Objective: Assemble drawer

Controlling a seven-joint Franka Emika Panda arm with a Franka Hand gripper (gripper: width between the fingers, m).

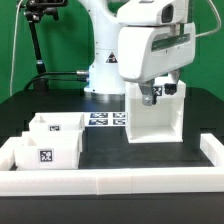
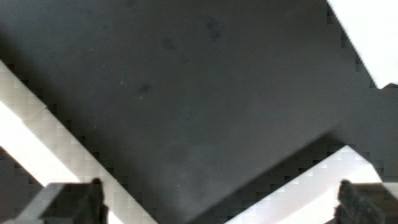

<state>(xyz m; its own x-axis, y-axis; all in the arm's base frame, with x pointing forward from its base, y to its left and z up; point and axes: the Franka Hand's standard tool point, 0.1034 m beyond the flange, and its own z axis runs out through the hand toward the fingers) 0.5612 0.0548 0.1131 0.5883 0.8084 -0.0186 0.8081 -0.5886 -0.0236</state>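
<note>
The casing [image 1: 155, 118] stands upright on the dark counter [image 1: 100, 150], toward the exterior view's right, just beside the marker board [image 1: 105, 119], which lies flat at its foot on the exterior view's left. The arm's white hand hangs in front of the casing's top edge. The dark fingers [image 1: 151, 97] hang in front of that edge and overlap the upper part of the casing.

In the wrist view the two fingers [image 2: 63, 205] stand wide apart, one at each side of the picture, with nothing clamped between them. Dark surface and some white show in the gap. White bands cross the corners of that view, but they are too blurred to say whether they belong to the casing.

The two trays sit well apart from the fingers, on the exterior view's left. The near tray [image 1: 45, 152] shows its black-and-white tag on the front face. The far tray [image 1: 58, 124] stands just behind it, close against it. A low white rim wall [image 1: 110, 182] runs along the front of the counter.
</note>
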